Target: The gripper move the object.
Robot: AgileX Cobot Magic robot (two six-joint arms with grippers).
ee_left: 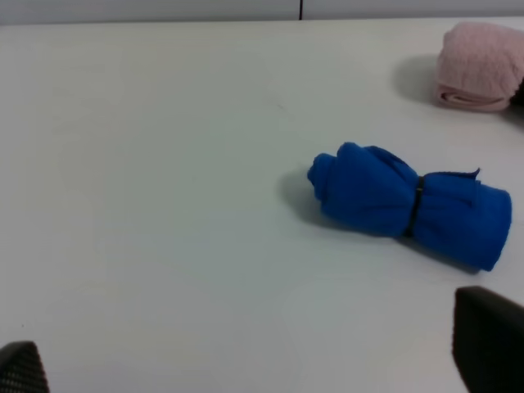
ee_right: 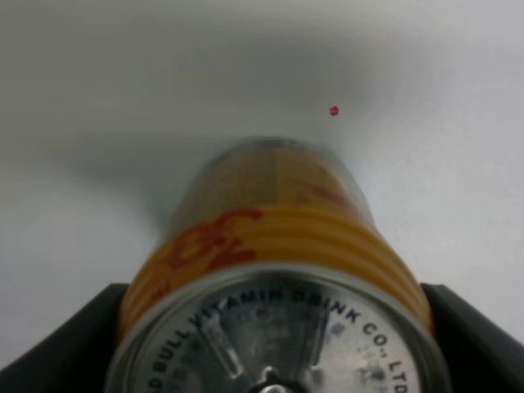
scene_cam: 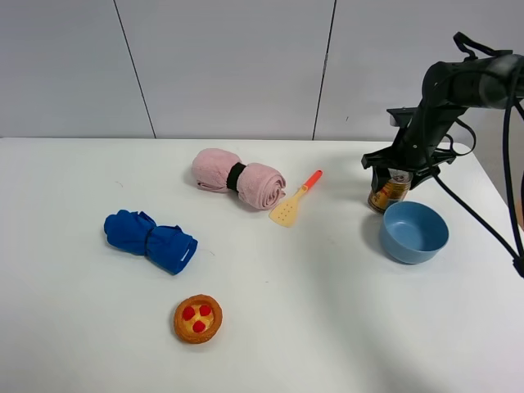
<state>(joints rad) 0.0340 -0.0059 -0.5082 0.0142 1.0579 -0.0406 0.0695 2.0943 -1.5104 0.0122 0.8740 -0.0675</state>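
The golden-orange can (scene_cam: 388,193) with red markings stands at the back right of the table, just behind the blue bowl (scene_cam: 409,250). My right gripper (scene_cam: 399,168) is down over it from above. In the right wrist view the can (ee_right: 278,246) fills the space between the two dark fingers (ee_right: 74,344), which press on both of its sides, and its silver pull-tab top is near the camera. My left gripper (ee_left: 262,368) is open and empty, low over the left of the table, and is out of the exterior view.
A rolled blue cloth (scene_cam: 150,240) lies at the left, also in the left wrist view (ee_left: 409,201). A rolled pink towel (scene_cam: 237,178) and an orange-handled spatula (scene_cam: 293,202) lie mid-table. A toy fruit tart (scene_cam: 197,318) sits near the front.
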